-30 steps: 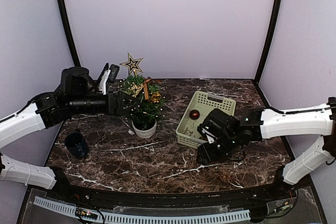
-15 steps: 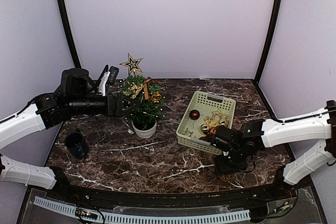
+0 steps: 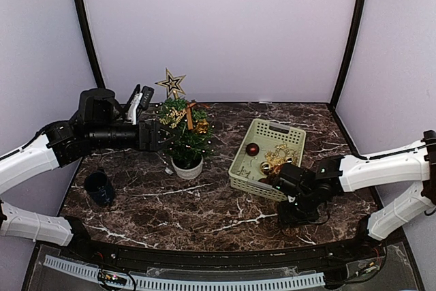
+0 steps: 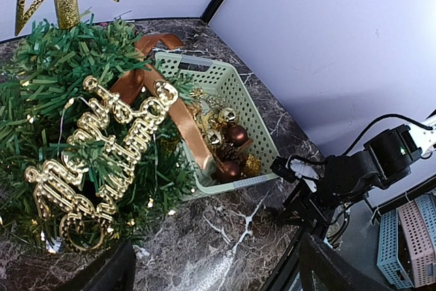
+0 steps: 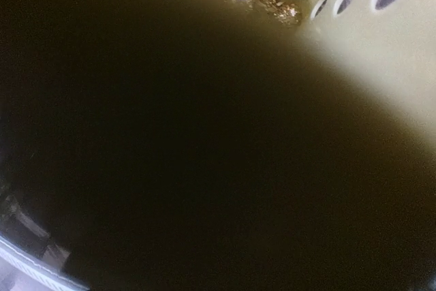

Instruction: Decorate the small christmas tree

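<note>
One dark-green potted fir (image 3: 185, 134), upright, just right of our left fingers (image 4: 109, 274), wide apart, empty. Right fingers (image 3: 287, 223): we cannot tell.

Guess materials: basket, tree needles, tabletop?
The basket looks like matte moulded plastic: uniform perforated walls. The tree is probably plastic foil: flat, fringed green strips. The tabletop shows brown, white-veined marble pattern; stone or laminate, can't tell.
</note>
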{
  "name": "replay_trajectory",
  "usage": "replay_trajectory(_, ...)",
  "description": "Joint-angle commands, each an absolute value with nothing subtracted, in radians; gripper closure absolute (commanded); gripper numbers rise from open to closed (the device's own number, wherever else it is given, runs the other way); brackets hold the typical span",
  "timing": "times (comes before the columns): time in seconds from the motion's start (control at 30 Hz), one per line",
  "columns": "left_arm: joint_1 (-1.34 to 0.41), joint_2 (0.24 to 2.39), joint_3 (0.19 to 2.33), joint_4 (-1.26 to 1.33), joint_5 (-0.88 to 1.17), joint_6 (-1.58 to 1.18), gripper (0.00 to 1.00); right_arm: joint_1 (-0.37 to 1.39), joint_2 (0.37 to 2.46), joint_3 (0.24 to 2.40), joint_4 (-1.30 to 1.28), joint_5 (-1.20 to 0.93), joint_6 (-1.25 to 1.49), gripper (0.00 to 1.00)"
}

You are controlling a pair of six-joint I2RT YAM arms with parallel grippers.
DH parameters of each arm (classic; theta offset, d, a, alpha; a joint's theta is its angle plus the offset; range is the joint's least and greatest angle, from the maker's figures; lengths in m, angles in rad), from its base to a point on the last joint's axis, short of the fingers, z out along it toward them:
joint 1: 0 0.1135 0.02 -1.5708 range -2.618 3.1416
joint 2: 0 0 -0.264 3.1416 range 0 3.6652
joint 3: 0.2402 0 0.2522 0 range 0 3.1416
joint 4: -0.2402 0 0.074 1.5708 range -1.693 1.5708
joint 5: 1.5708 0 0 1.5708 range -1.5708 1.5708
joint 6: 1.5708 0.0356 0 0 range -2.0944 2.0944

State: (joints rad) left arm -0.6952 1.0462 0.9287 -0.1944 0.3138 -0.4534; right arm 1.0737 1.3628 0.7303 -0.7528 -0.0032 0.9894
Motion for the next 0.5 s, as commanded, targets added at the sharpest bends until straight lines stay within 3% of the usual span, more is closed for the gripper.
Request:
replay_trajectory(0.0, -0.686, 1.046, 0.934, -0.202, 0.331, -0.435, 0.14, 1.092, 1.353, 0.714, -0.795, -0.009, 1.012, 0.42)
replay_trajectory(0.37, -0.68, 1.043, 0.931, -0.201, 0.329, -0.426, 0.14, 1.151, 1.276, 0.776, -0.89, 0.078, 1.073, 0.31)
replay_trajectory(0.47, -0.68, 1.042, 0.929, -0.198, 0.328, -0.426, 0.14, 1.151, 1.231, 0.748, -0.882, 0.085, 1.121, 0.32)
